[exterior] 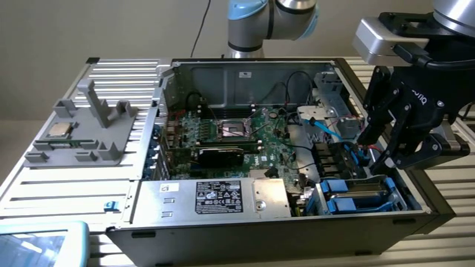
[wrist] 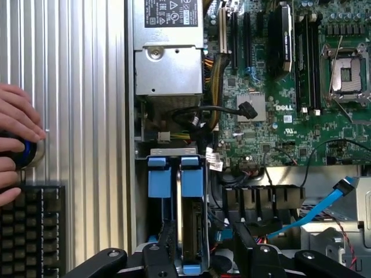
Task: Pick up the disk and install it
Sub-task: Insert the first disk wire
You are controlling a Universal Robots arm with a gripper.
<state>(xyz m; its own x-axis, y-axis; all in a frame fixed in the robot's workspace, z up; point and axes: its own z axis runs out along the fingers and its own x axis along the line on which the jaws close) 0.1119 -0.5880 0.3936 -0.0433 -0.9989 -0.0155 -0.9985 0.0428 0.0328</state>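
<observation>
The disk (wrist: 192,226) stands on edge in the drive bay (exterior: 397,194) at a corner of the open computer case (exterior: 260,239). Its grey metal body runs down from a blue plastic carrier tab, and a second blue carrier (wrist: 159,182) sits just beside it. The case lies on a ribbed metal table (exterior: 67,189). Inside the case, the green motherboard (exterior: 275,147) covers most of the floor, and the silver power supply (exterior: 215,197) is next to the bay. The gripper (exterior: 372,154) hangs over the bay with its jaws spread, one on each side of the disk, grasping nothing. Black cables (wrist: 220,110) and a blue flat cable (wrist: 324,208) crowd the space beside the bay. On the table, a grey fixture (exterior: 89,128) carries a small silver chip (exterior: 59,130). A person's hand (wrist: 14,139) rests by a keyboard (wrist: 29,231).
</observation>
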